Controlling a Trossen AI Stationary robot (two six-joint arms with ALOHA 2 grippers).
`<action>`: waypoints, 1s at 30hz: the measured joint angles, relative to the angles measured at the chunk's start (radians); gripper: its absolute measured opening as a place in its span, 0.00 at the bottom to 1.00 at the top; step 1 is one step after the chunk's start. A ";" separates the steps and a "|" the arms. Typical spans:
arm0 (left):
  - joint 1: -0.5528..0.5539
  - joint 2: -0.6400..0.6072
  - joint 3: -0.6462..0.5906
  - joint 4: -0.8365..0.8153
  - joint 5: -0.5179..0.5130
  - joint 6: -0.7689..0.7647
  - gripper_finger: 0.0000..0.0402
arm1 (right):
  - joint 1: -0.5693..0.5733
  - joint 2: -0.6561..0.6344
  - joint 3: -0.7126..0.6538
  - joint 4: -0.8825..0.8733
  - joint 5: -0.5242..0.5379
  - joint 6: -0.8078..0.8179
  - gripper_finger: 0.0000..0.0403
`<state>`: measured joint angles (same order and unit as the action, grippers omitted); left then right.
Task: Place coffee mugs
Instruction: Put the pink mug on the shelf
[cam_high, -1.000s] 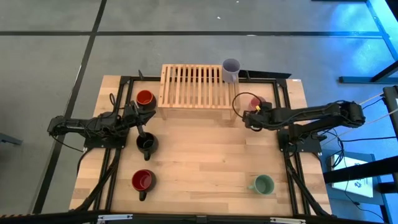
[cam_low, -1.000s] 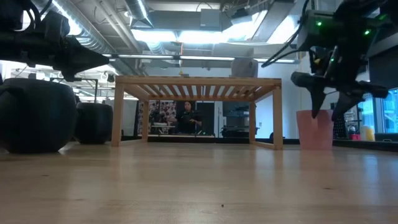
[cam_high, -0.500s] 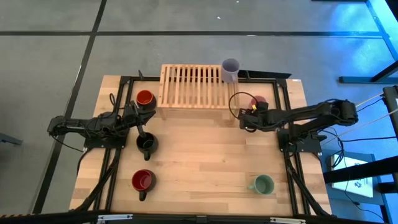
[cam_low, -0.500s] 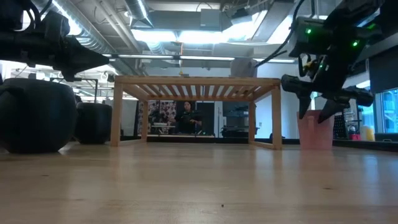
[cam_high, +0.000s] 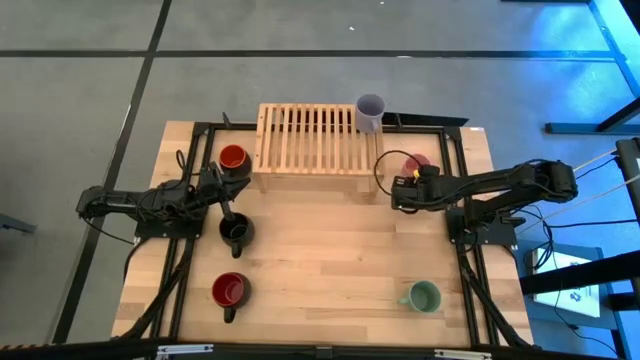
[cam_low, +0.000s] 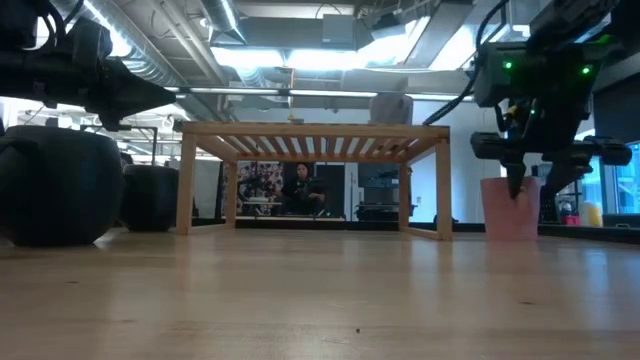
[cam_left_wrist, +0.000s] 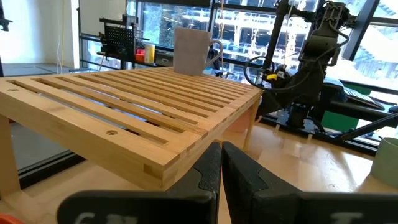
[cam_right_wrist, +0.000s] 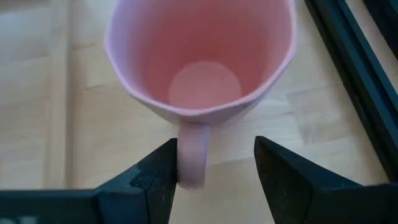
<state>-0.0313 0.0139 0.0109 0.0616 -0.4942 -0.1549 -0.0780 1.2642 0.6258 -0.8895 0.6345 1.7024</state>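
Observation:
The pink mug (cam_right_wrist: 200, 59) stands upright on the table at the right of the rack (cam_high: 312, 140); it also shows in the high view (cam_high: 416, 162) and the low view (cam_low: 510, 208). My right gripper (cam_right_wrist: 214, 177) is open and points down over the near side of the mug, its fingers on either side of the handle (cam_right_wrist: 191, 155). My left gripper (cam_left_wrist: 221, 165) is shut and empty, between the orange-red mug (cam_high: 233, 158) and the black mug (cam_high: 235, 231). The lavender mug (cam_high: 371, 111) stands on the rack's far right corner. The dark red mug (cam_high: 228, 291) and the green mug (cam_high: 425, 297) stand near the front edge. My right gripper stands with one finger (cam_right_wrist: 155, 180) close against the side of the pink mug's handle (cam_right_wrist: 181, 158); I cannot tell whether it touches. The other finger (cam_right_wrist: 280, 180) is clear of the handle. The mug rests upright on the table.
The slatted wooden rack (cam_low: 315, 135) stands at the far middle of the table. Black frame rails (cam_high: 462, 265) run along the table's sides. Bare wood (cam_high: 330, 250) lies in the middle of the table. A person shows far off in the room (cam_low: 300, 190).
My right gripper has swung a little toward the table's left and come back over the pink mug, turning about its wrist and going lower. The mugs have stayed where they were.

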 joint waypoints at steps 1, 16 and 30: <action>0.000 0.000 0.000 0.000 0.000 0.000 0.02 | 0.000 -0.011 0.000 0.014 0.002 -0.023 0.49; 0.000 0.000 0.000 0.000 -0.020 0.000 0.02 | -0.036 0.050 0.000 0.081 0.036 -0.189 0.46; 0.000 0.000 0.000 0.001 -0.021 0.000 0.02 | -0.033 0.050 -0.027 0.127 0.054 -0.202 0.06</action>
<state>-0.0315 0.0139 0.0109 0.0624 -0.5152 -0.1548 -0.1114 1.3146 0.5987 -0.7624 0.6887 1.5008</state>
